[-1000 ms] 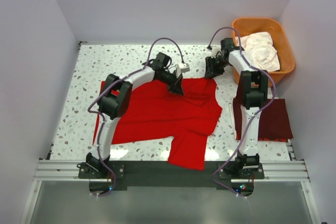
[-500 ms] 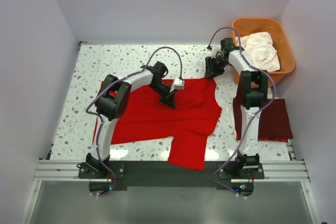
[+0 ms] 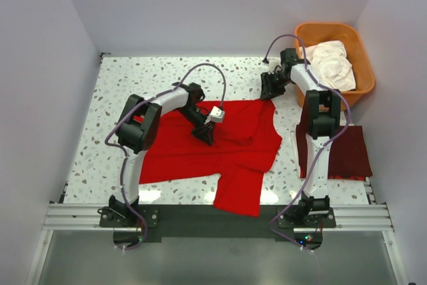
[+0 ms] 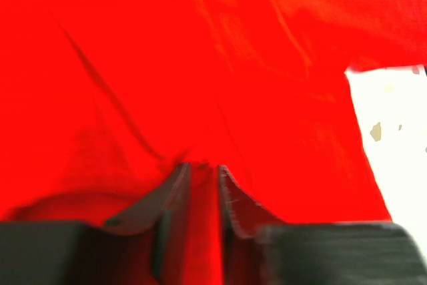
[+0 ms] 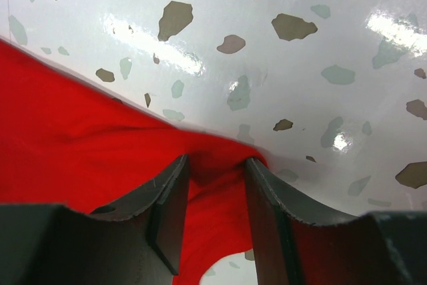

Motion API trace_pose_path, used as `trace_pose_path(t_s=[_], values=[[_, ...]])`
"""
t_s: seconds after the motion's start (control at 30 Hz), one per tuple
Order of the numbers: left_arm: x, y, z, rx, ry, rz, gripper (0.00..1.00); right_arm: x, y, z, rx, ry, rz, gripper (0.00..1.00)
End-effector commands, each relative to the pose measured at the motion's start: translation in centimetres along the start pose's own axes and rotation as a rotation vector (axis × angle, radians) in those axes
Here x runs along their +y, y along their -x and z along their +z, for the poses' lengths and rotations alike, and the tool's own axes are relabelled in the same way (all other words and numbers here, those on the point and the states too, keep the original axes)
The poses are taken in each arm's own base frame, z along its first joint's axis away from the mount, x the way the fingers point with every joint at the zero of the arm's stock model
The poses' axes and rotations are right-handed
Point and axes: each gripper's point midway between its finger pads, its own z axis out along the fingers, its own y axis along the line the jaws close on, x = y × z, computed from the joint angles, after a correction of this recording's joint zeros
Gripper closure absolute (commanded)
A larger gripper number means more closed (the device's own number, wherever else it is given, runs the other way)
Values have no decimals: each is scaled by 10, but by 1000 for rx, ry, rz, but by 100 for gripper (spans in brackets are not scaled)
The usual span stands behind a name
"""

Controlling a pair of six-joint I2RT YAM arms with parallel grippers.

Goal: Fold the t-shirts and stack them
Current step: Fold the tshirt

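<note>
wrist-only: right end effector [image 5: 215, 162] part open around red t-shirt [image 5: 80, 158]

Plain pale walls [image 3: 220, 5] close in on three sides, faintly lilac. The surface [image 3: 133, 78] is white terrazzo flecked grey and brown, glossy, throwing back bright patches of light. An aluminium rail [image 3: 73, 215] runs along its near edge.

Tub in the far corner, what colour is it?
The tub is orange; the top view shows it best.
</note>
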Motion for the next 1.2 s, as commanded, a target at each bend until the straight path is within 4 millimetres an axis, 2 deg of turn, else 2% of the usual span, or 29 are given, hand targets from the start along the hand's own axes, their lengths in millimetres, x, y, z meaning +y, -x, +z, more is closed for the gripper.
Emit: trace_pose_path(t_s=[0.0,0.07,0.13,0.23,0.3,0.37,0.43,0.47,0.67,0.8,0.93,1.0,1.1,1.17], values=[[-17,13,-14,-5,-14,138,70,-9,-10,-4,43,-38,-8,57],[-12,22,-18,-22,18,171,64,-2,-9,-10,32,-15,-12,57],[-9,43,-28,-60,75,178,64,2,-9,-14,29,-2,-2,57],[14,88,-37,-142,213,257,63,11,-6,-24,16,17,-3,57],[16,107,-41,-169,265,274,62,13,-6,-29,12,17,-2,57],[24,129,-31,-199,322,282,58,15,-6,-35,8,15,-1,57],[26,136,-22,-197,329,281,56,15,-8,-38,16,4,2,57],[30,141,-11,-190,333,290,53,14,-9,-39,20,-4,3,57],[30,150,27,-186,286,276,39,9,-13,-45,44,-47,9,54],[33,149,44,-168,290,276,37,14,-5,-54,15,-36,9,53],[43,144,53,-157,315,259,37,20,-9,-60,24,-20,15,53],[48,139,57,-147,316,250,38,22,-10,-59,24,-11,25,53],[50,136,59,-136,308,253,44,25,-14,-49,41,22,57,53],[49,137,58,-135,304,257,54,23,-15,-39,46,31,73,53]])
